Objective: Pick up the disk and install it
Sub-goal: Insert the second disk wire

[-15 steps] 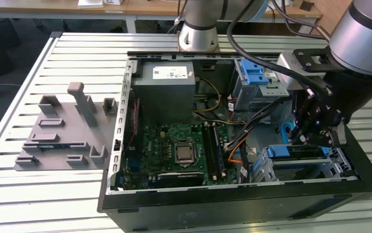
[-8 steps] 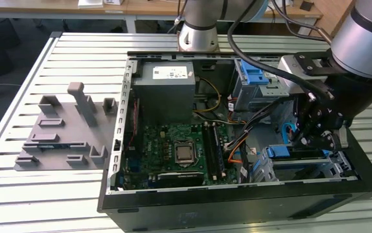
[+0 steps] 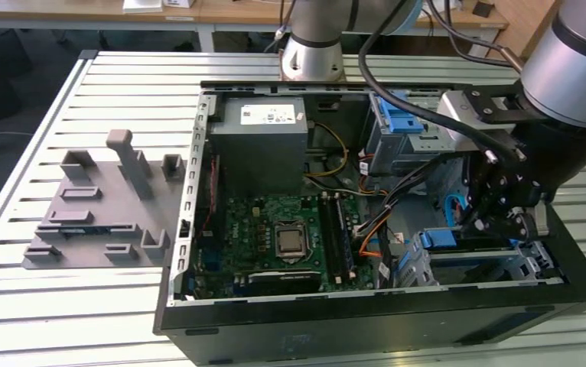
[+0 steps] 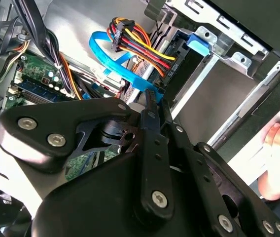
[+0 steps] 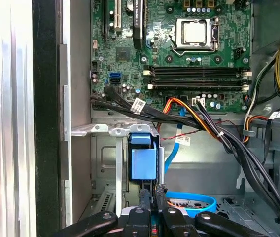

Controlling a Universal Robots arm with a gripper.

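My gripper (image 3: 504, 223) hangs low inside the open computer case (image 3: 375, 321), at the exterior view's right. Its black fingers (image 5: 145, 200) are shut, with nothing showing between them in both wrist views. The fingertips (image 4: 152, 101) sit just short of the metal drive cage (image 5: 105, 129). A blue plastic piece (image 5: 144, 157) stands edge-on in the cage's slot and is also seen as a blue block (image 3: 442, 238). I cannot tell whether it is the disk's carrier. The disk's labelled face is hidden.
A blue flat cable (image 4: 118, 69) and a red-yellow-black wire bundle (image 4: 140, 42) lie close to the fingertips. The motherboard (image 3: 272, 237) and the grey power-supply box (image 3: 262, 141) fill the case's other side. A person's hand (image 4: 278, 153) rests outside the case wall. A grey fixture (image 3: 99, 206) lies on the table.
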